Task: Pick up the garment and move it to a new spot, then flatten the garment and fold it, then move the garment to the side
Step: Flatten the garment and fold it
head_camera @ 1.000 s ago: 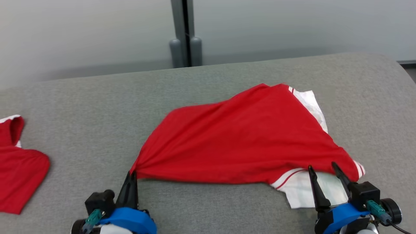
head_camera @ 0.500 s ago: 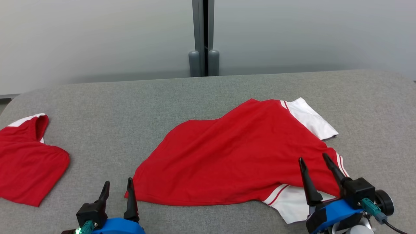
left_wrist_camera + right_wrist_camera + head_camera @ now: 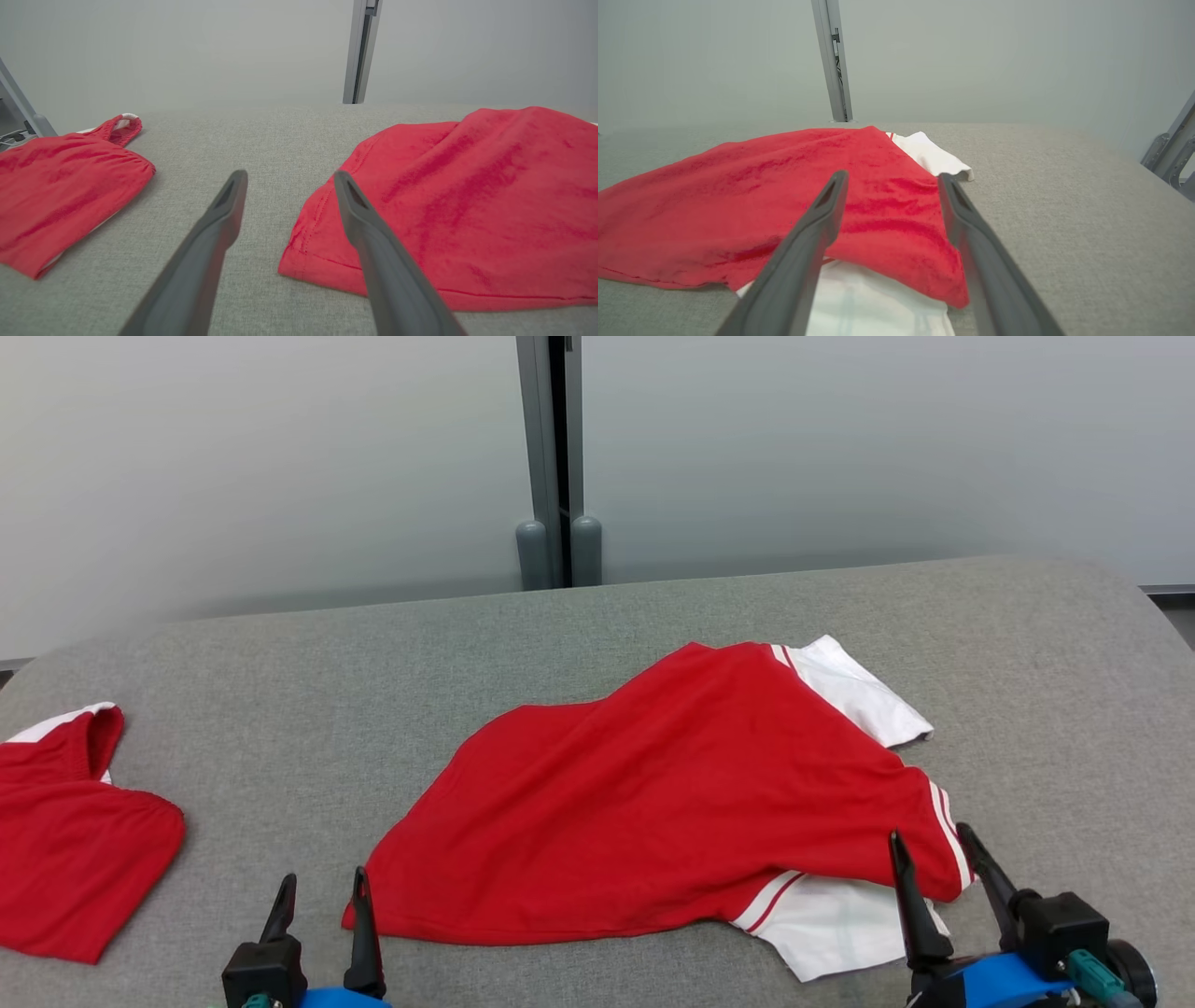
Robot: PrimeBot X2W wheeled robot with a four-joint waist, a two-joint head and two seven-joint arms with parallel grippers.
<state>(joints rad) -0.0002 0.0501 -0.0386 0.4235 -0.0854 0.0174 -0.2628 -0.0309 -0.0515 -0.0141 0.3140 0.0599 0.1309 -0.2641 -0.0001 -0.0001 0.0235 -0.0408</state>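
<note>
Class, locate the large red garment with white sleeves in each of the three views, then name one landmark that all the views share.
Head view: the red garment lies from the centre to the lower right of the picture.
Left wrist view: the red garment covers the right half.
Right wrist view: the red garment spreads across the left and centre.
Shared landmark: the grey upright post behind it.
</note>
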